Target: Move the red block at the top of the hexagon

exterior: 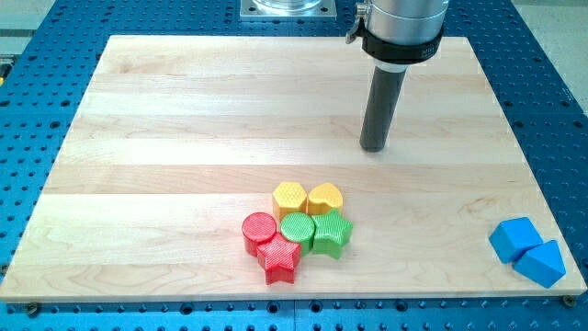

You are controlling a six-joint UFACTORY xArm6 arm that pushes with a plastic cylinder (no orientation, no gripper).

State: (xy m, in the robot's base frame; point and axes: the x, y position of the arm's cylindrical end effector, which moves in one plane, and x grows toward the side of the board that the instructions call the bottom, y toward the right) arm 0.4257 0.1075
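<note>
A yellow hexagon block (288, 197) sits near the board's lower middle. A yellow heart block (324, 198) touches its right side. Below them lie a red round block (259, 229), a red star block (278, 258), a green round block (298, 227) and a green star block (332, 233), all packed together. My tip (372, 147) rests on the board above and to the right of this cluster, well apart from every block.
Two blue blocks, a cube-like one (514, 238) and a triangular one (540, 264), sit at the board's lower right corner. The wooden board (184, 110) lies on a blue perforated table. The arm's base mount (287, 8) shows at the top.
</note>
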